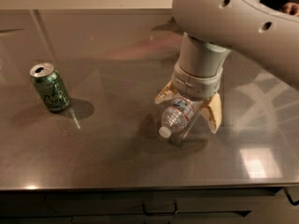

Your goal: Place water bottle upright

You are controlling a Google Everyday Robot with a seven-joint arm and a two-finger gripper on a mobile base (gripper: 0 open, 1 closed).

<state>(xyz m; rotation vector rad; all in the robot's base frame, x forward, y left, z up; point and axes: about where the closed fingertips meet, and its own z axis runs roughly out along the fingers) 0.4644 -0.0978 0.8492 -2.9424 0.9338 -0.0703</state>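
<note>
The water bottle (179,116) is a small clear ribbed bottle lying on its side on the dark table (117,157). Its white cap (164,132) points to the front left. My gripper (187,113) hangs from the big white arm (224,22) straight above the bottle. It is open, with one tan finger (164,94) on the bottle's far left side and the other (213,115) on its right side. The bottle's base is hidden under the wrist.
A green soda can (50,87) stands upright at the left of the table. The table's front edge (140,186) runs along the bottom, with drawers below it.
</note>
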